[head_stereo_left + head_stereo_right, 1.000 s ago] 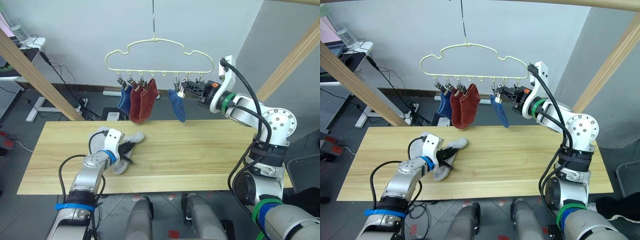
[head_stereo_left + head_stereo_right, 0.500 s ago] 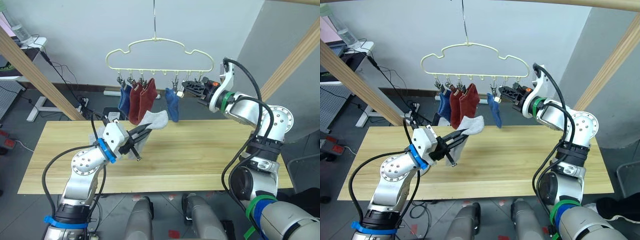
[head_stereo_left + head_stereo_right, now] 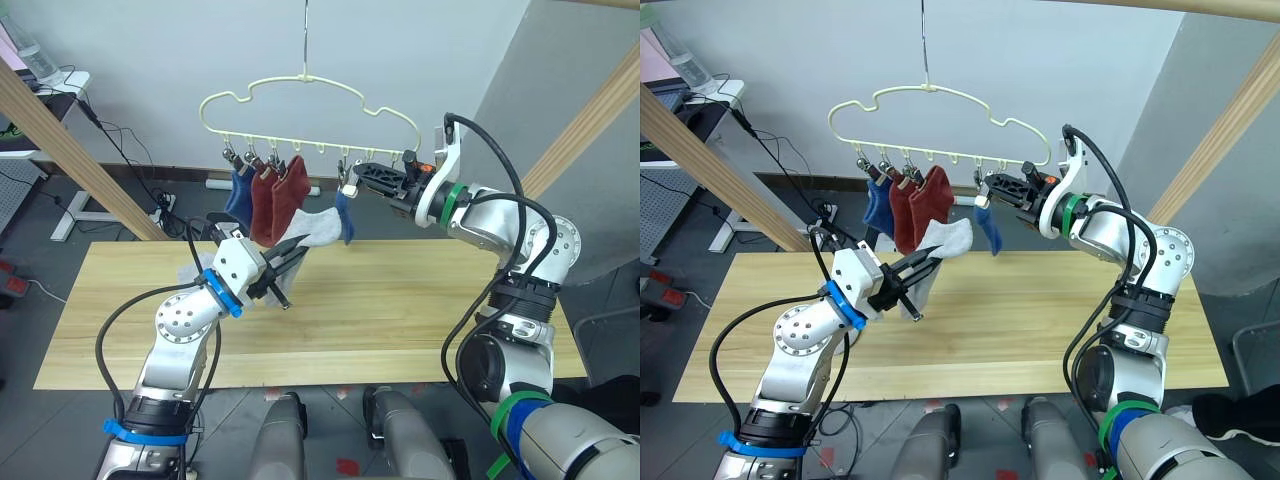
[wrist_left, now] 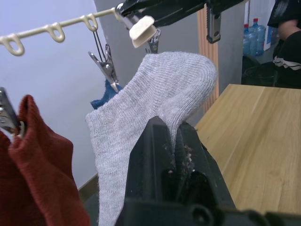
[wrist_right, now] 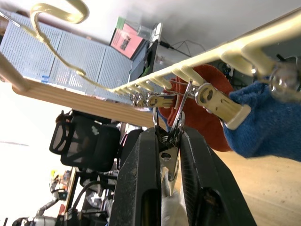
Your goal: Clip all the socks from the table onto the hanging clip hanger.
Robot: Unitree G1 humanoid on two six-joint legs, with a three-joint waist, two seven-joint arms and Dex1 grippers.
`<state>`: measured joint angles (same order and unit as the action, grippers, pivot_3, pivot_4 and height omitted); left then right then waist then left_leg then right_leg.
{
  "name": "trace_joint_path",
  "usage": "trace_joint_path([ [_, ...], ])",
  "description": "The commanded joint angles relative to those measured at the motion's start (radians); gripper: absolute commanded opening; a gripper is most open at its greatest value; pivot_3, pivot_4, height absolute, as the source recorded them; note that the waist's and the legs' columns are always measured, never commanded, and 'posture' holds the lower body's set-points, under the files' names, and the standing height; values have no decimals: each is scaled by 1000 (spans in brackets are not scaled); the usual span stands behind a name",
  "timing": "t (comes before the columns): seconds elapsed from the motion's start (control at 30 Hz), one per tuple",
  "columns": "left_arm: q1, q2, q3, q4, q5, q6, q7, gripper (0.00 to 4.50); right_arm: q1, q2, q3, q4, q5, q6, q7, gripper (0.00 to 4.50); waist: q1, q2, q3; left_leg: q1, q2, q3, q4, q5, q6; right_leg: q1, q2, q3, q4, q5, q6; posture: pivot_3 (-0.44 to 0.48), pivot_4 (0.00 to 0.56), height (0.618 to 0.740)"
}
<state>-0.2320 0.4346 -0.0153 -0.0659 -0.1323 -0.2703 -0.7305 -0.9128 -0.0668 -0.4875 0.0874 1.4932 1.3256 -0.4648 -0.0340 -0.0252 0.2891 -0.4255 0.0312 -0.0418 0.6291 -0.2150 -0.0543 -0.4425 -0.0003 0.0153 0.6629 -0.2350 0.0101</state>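
Up in the air goes a light grey sock [image 3: 322, 226], pinched partway along between the pressed-together fingers of the left gripper [image 3: 296, 250] and fanning out from the jaws toward the clip hanger [image 3: 300, 88]. In the left wrist view the sock's rounded end rises just past the fingertips, right under a pale-tipped metal clip [image 4: 142, 26] on the hanger's lower bar. The right gripper [image 3: 992, 186] is at that same bar, its two fingers closed on a clip [image 5: 168, 134] and squeezing the clip's handles between them; the grey sock sits just below and ahead of these jaws.

Beside the grey sock, a blue sock [image 3: 990, 230] hangs from the hanger close to the right gripper's tips. Beyond the left gripper's tips two rust red socks [image 3: 278, 197] hang side by side, touching, and past them another blue sock [image 3: 238, 198] hangs at the far end of the row. The hanger dangles from a thin wire by its top hook [image 3: 305, 72].

Below both grippers lies the table [image 3: 400, 310]; a second light grey sock [image 3: 193, 271] shows on it behind the left arm, mostly hidden.
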Motion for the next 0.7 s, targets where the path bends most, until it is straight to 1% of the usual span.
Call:
trace_joint_path([
  [0.03, -19, -7, -9, 4, -1, -34, 9, 32, 10, -21, 47, -50, 86, -30, -17, 222, 0, 0, 0, 0, 0, 0, 0, 0, 0, 0, 0, 0, 0, 0, 0, 0, 291, 740],
  [0.47, -82, -7, -14, 45, -10, -44, 7, 32, 50, -100, 182, -70, 205, -157, -59, 222, -1, 0, 0, 0, 0, 0, 0, 0, 0, 0, 0, 0, 0, 0, 0, -6, 297, 740],
  [0.7, -88, -10, -22, 42, -9, -40, 8, 32, 64, -137, 230, -71, 241, -201, -54, 222, -1, 0, 0, -1, 0, 0, 0, 0, 0, 0, 0, 0, 0, 0, 0, -6, 299, 740],
])
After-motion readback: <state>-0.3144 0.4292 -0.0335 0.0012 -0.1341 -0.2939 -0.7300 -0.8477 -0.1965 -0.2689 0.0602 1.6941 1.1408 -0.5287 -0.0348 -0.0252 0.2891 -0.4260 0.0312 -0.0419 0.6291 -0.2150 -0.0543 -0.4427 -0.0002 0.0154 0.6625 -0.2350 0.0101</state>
